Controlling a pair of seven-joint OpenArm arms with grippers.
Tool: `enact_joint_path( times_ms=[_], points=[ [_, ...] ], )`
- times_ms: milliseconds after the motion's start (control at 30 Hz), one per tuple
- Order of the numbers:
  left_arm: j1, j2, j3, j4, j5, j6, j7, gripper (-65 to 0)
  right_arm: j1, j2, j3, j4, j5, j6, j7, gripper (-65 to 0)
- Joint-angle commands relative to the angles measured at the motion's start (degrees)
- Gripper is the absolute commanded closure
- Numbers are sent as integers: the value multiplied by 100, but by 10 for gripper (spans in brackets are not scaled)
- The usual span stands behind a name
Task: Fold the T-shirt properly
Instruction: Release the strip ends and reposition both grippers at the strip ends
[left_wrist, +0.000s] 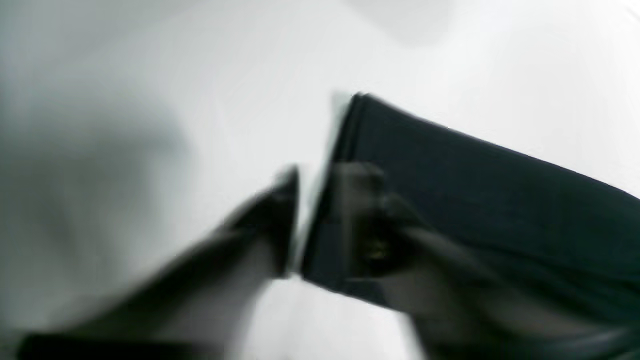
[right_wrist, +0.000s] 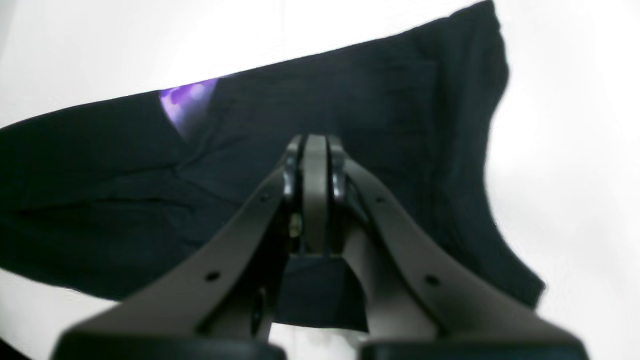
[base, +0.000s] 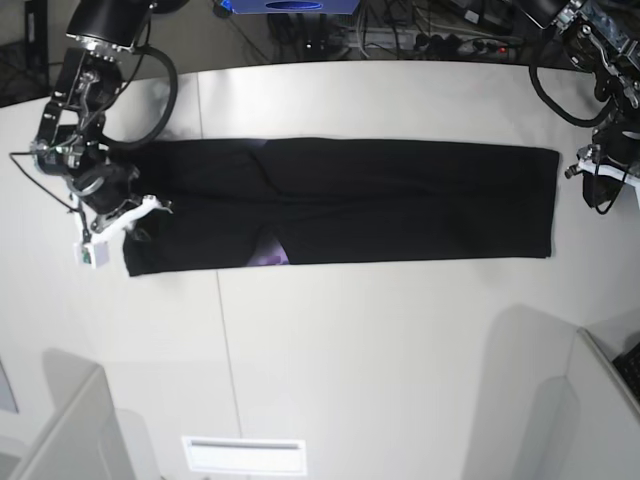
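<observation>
The T-shirt (base: 400, 200) lies folded into a long black strip across the middle of the white bench (base: 380, 350), running from nine o'clock to three o'clock. A scrap of purple print (right_wrist: 185, 102) peeks out. The right tool (right_wrist: 315, 150) hangs pinched closed, empty, over the nine o'clock end. The left tool (left_wrist: 312, 210) sits at the other end, blurred, its jaws parted.

Your left gripper (left_wrist: 310, 220) has its jaws parted, blurred in its wrist view; your right gripper (right_wrist: 315, 165) is pressed closed.
</observation>
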Motion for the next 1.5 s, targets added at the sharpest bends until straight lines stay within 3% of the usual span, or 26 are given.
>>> enact_joint_path(
  times_ms=[0,100,133,167,233,367,567,700,1233,1367,1467],
  points=[
    [4,-98,-45,86,-119,-29,-137,-326,26,43,10,95,76,35,107,0],
    [31,-124,-45,-72,-119,-29,-145,-583,-35,34,10,131,76,35,107,0],
    [22,-195,-28,-213,-119,-29,-145,-642,-53,34,10,131,76,35,107,0],
    [-4,-265,7,-398,-119,-29,-145,-650,-62,34,10,131,76,35,107,0],
    [-128,-370,16,-995,-119,-29,-154,-650,-79,25,10,131,76,35,107,0],
    [-409,-564,43,-1875,-119,-38,-242,-587,-176,25,10,139,76,35,107,0],
    [-347,-836,1027,-2472,-119,-38,-1060,-576,-246,25,10,139,76,35,107,0],
    [-409,-898,1221,-2947,-145,-38,-1148,-569,-264,25,10,139,76,35,107,0],
    [-549,-863,1247,-3061,-119,-38,-1130,-568,-334,25,10,148,76,35,107,0],
    [-541,-889,1563,-3061,-119,-38,-1130,-568,-343,25,10,148,76,35,107,0],
    [-532,-863,1607,-3070,-119,-38,-1139,-512,-343,25,10,148,76,35,107,0]
  ],
)
